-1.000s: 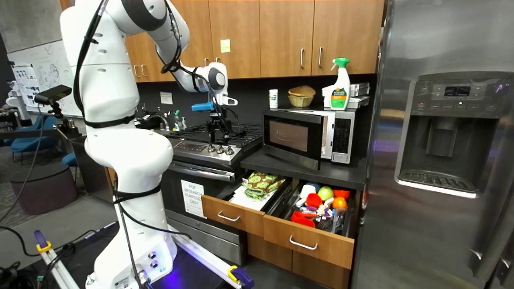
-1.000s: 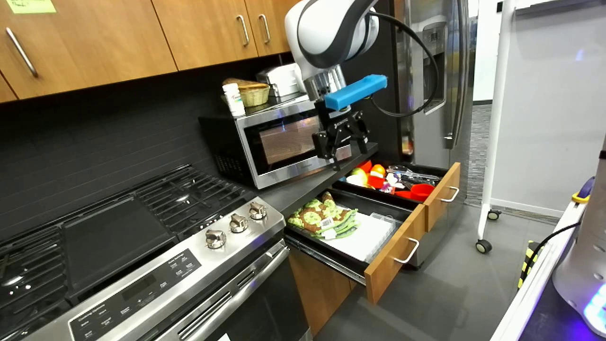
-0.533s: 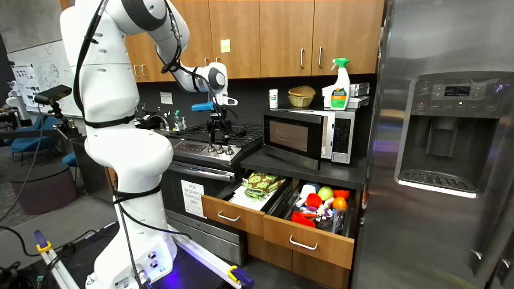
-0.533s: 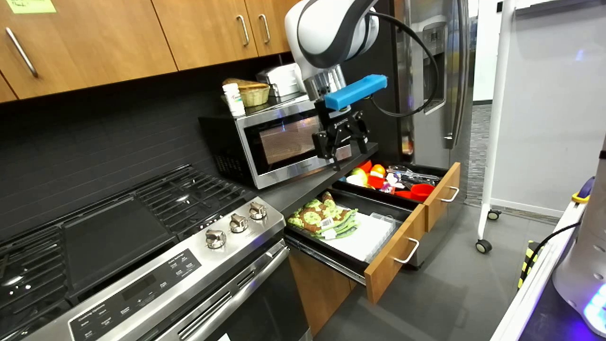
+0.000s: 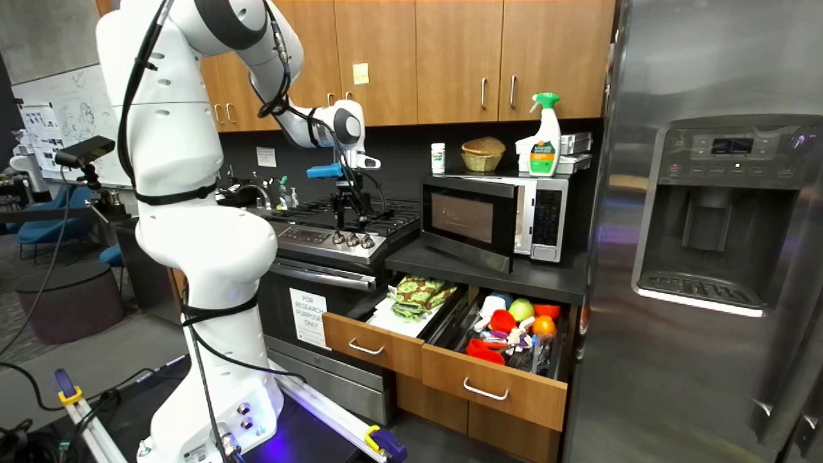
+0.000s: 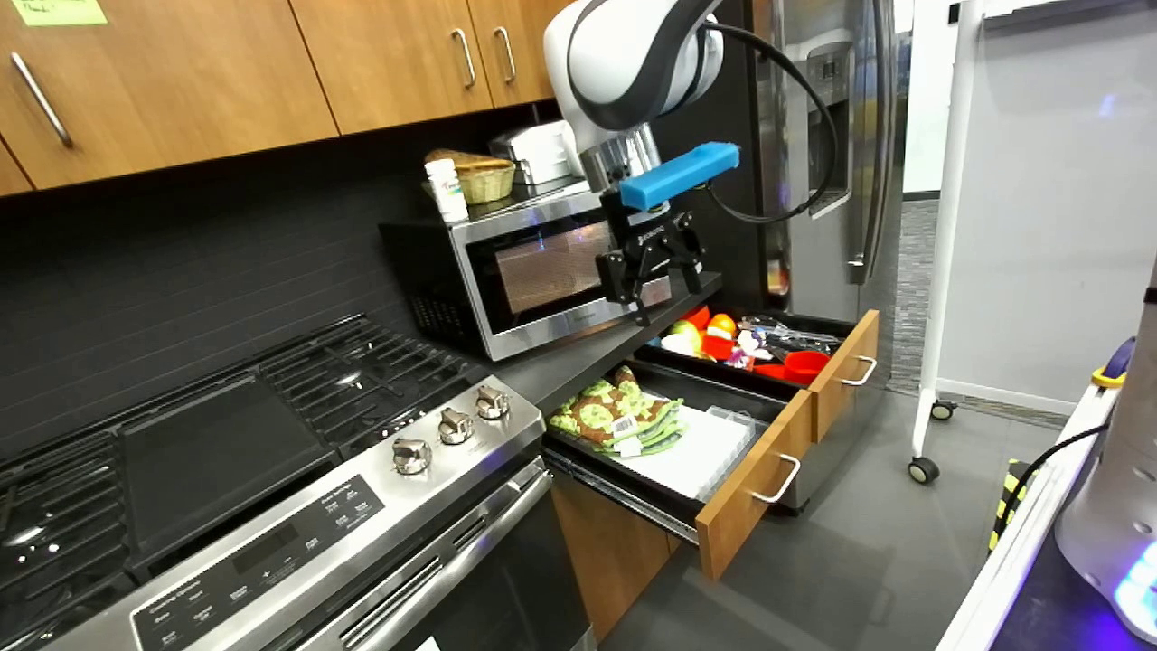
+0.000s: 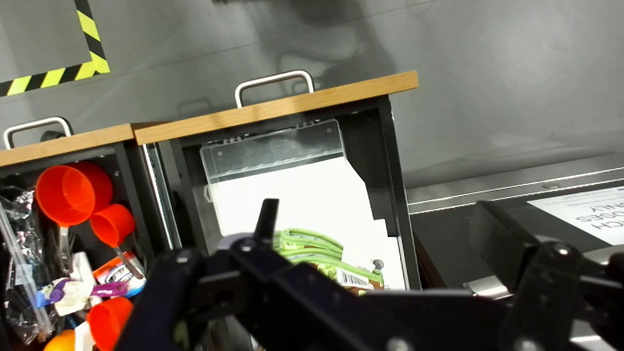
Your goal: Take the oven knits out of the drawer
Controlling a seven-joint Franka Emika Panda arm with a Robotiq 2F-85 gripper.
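Nearest comes the pincer (image 6: pixel 669 305): its fingers stand spread with nothing between them, raised well apart from the drawer (image 7: pixel 278 107). In the wrist view its dark linkage hides much of the oven knits (image 6: pixel 601 411), which peep out toward six o'clock, so a descent judged from that view alone might land off the bundle. Lower down, the worktop (image 6: pixel 565 363) has its edge close by the oven knits, at eleven o'clock from them in an exterior view; coming in too steeply there, a finger could knock it. The oven knits themselves lie in the drawer, limp-looking and low. A shallow pinch would probably take one layer and let the rest slide off; a deep one might crumple the white sheet (image 7: pixel 287 190) beneath and drag it along. Sideways drift risks a snag: between eight and nine o'clock in the wrist view is the neighbouring drawer (image 7: pixel 68 144) with its red cups (image 7: pixel 73 192), between three and four the oven (image 6: pixel 316 506). Farthest, past the drawer front at twelve o'clock there, lies the floor (image 7: pixel 463 73), where loosely held oven knits could drop.
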